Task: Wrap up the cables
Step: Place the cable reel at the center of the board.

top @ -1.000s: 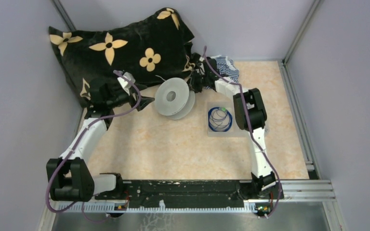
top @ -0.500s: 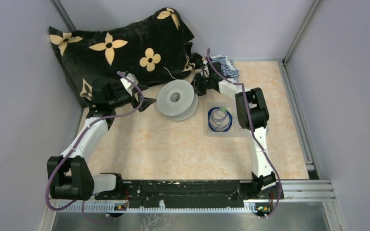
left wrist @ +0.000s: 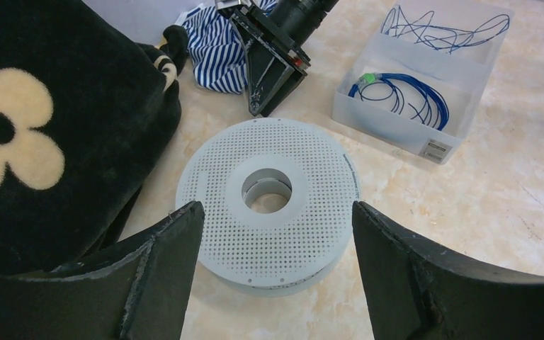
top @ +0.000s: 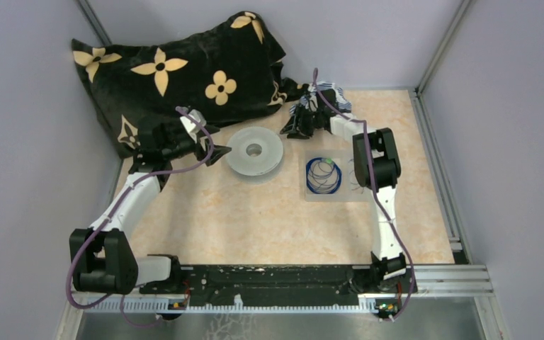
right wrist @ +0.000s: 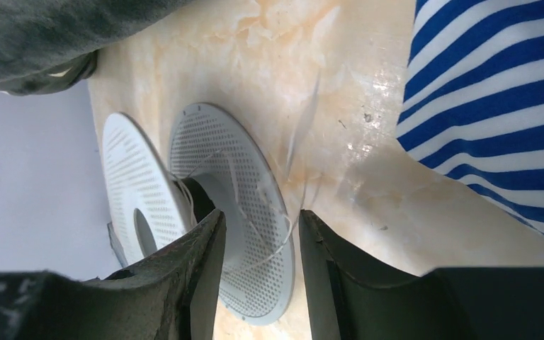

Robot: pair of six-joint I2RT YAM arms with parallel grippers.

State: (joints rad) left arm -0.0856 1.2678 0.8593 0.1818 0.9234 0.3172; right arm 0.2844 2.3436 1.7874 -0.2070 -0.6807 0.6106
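Note:
A pale perforated spool lies flat on the table. My left gripper stands open at its left edge, and in the left wrist view the wide jaws flank the spool without touching it. Just beyond the spool's far right, my right gripper is open. A thin whitish cable runs loose from the spool's core across the gap between the right gripper's fingers. A dark blue cable coil with a green bit and a scribbly tangle lie in a clear tray.
A black pillow with cream flowers fills the far left corner, close behind the left gripper. A blue-and-white striped cloth lies under the right arm's wrist. Walls close in the table's left, far and right sides.
The spool has gone from tilted on its edge to lying flat. The right gripper has opened and drawn away toward the right wall. The left gripper has barely moved.

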